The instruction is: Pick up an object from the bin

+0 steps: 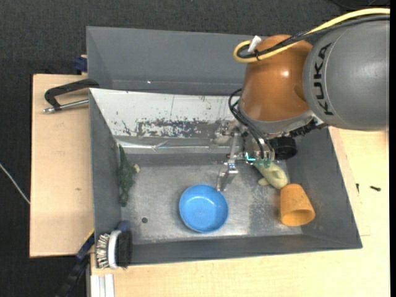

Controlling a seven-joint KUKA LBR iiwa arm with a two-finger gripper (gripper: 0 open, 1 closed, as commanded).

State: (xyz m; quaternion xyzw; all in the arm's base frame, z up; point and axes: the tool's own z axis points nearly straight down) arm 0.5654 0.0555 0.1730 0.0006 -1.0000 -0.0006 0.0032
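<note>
My gripper (226,174) hangs just beyond the far rim of the blue bowl (203,210), mid-bin. I cannot tell if it is wide or narrow. I would descend slowly, straddle that rim, and keep away from the pale lump (273,176).

In the bin (162,166), the bowl (203,209) sits mid-floor toward the near wall, with the claw (228,175) just behind its right rim. Right of the claw lies a small lumpy thing (274,176), and just in front of that, to its right, a cup (295,205) lies on its side, apart from the bowl. A toy figure (126,179) lies along the left wall, and a brush (112,249) rests at the rim's near-left corner.
</note>
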